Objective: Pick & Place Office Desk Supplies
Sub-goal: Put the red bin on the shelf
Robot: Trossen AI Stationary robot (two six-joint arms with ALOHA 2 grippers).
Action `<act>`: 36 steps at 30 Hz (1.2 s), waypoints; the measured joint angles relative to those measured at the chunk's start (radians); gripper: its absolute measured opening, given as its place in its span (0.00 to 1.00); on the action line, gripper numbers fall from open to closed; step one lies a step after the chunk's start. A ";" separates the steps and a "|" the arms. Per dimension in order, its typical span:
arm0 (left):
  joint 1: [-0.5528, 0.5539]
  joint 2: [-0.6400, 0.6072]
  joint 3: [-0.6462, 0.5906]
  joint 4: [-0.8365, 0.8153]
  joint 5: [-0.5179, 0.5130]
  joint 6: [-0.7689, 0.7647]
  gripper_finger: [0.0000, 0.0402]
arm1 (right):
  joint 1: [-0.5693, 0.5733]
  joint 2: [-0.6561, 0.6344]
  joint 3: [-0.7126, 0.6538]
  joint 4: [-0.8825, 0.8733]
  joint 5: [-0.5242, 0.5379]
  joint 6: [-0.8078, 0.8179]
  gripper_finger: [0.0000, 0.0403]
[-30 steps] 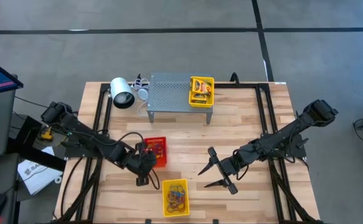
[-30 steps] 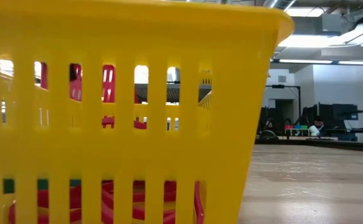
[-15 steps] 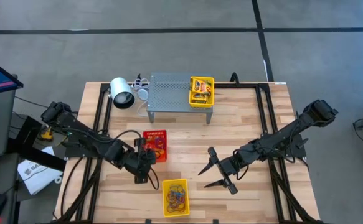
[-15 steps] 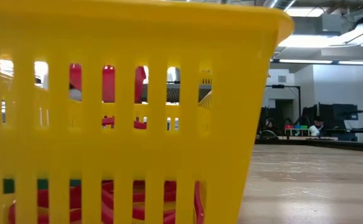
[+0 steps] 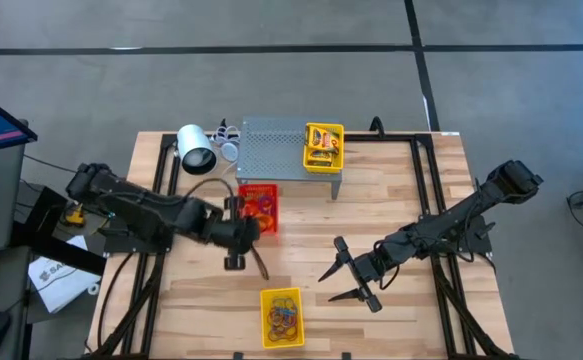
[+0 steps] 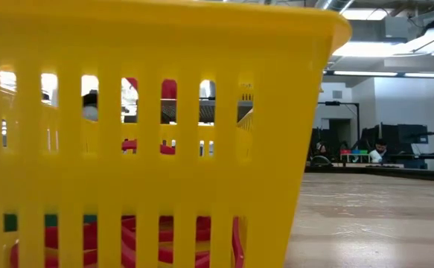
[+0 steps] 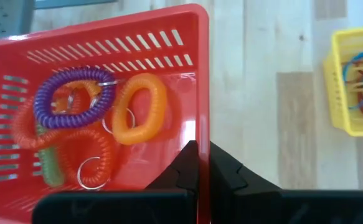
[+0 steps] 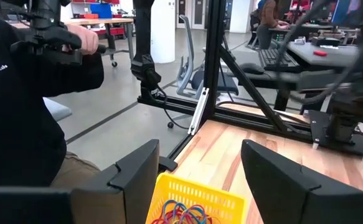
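Note:
A red tray (image 5: pixel 258 207) holds coiled rings (image 7: pixel 75 106) in purple, orange, red and green. My left gripper (image 5: pixel 239 240) is shut on it at mid-table, left of centre. A yellow tray (image 5: pixel 282 316) with rubber bands (image 8: pixel 181 214) rests on its base near the front edge. A second yellow tray (image 5: pixel 323 147) with card packets stands on a grey perforated stand (image 5: pixel 271 150). My right gripper (image 5: pixel 346 275) hangs open right of centre, level, holding nothing. In the low view the near yellow tray (image 6: pixel 164 149) hides almost everything else. My left gripper pinches the red tray's near side wall (image 7: pixel 200 134) close to its left corner, one finger (image 7: pixel 181 168) inside the tray and one outside. The fingers slant down from the table's left and point along the wall. The tray stays level, apparently clear of the table.
A white cylinder (image 5: pixel 196 150) lies at the far left beside the stand. Black frame rails (image 5: pixel 161 180) run along both sides of the wooden table. A person in black (image 8: pixel 19 112) stands beyond the near edge. Bare wood lies between the trays and my right gripper.
My left gripper has risen and gone toward the table's far edge and a little right, rolling slightly, still shut on the red tray. The tray has gone with it, away from the near yellow tray and toward the grey stand.

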 joint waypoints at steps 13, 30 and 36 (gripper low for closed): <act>0.293 0.000 0.097 0.041 0.085 0.328 0.00 | -0.015 -0.006 0.000 -0.026 0.000 -0.070 0.56; 0.595 0.010 0.108 0.132 0.279 0.595 0.00 | -0.060 -0.183 -0.002 -0.152 0.046 -0.119 0.56; 0.615 0.087 0.107 0.158 0.307 0.653 0.01 | -0.081 -0.228 -0.001 -0.195 0.106 -0.151 0.56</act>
